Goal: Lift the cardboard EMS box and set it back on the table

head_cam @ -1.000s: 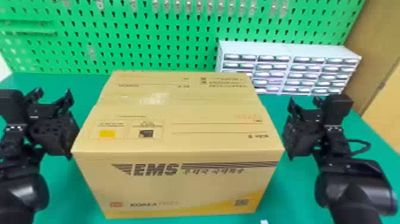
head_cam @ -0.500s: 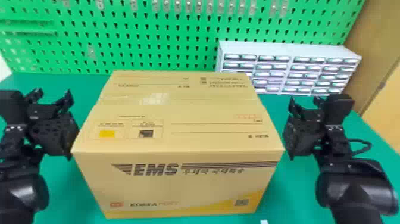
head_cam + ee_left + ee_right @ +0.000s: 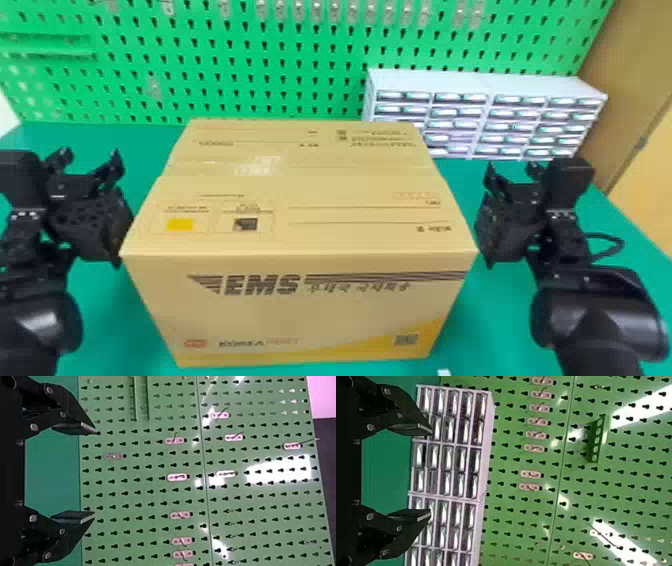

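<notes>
Centrally, cardboard EMS box (image 3: pixel 310 315) on green table (image 3: pixel 505 320), between left gripper (image 3: pixel 91 154) and right gripper (image 3: pixel 511 167). Both sets of fingers wide apart. Box's underside hidden; gripper contact at its sides unclear.

Our left arm (image 3: pixel 40 320) comes in at the lower left of the frame and our right arm (image 3: pixel 595 310) at the lower right. We hold our left tool (image 3: pixel 90 159) near the left edge, our right tool (image 3: pixel 511 171) well apart from it toward the right, both pointing up the frame. In the wrist views, our left tool (image 3: pixel 94 472) and right tool (image 3: pixel 430 471) have their black fingers (image 3: pixel 77 428) spread wide.
</notes>
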`<state>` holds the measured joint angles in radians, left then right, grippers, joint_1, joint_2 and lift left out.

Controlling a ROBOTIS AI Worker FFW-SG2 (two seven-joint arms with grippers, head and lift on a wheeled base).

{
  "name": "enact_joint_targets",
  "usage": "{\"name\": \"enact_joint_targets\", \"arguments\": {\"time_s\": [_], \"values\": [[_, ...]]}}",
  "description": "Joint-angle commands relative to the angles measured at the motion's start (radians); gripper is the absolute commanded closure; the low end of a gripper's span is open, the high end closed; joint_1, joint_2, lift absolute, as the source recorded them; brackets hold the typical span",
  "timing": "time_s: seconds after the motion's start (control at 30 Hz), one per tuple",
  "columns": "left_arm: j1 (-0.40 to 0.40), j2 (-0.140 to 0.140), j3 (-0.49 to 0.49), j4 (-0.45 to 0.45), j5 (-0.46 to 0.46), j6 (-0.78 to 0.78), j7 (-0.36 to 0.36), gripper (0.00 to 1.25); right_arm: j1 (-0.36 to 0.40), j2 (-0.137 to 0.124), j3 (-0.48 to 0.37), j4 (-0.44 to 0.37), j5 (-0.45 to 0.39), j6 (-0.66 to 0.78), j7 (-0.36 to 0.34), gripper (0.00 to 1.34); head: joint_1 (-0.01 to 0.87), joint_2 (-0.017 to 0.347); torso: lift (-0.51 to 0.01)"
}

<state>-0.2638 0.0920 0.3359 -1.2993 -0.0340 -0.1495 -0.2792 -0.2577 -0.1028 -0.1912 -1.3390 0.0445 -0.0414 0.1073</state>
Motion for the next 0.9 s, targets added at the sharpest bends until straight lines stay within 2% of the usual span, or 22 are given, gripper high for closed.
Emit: {"name": "enact_joint_targets", "arguments": {"time_s": [0.0,0.87], "values": [[0.0,0.0,0.0,0.0,-0.001,-0.001,0.0,0.49,0.0,0.0,-0.001,0.0,0.0,0.0,0.0,0.53,0.678,-0.015,-0.093],[0.0,0.0,-0.003,0.0,-0.001,-0.002,0.0,0.49,0.0,0.002,0.001,0.0,-0.002,-0.005,0.0,0.53,0.678,-0.015,-0.093]]}}
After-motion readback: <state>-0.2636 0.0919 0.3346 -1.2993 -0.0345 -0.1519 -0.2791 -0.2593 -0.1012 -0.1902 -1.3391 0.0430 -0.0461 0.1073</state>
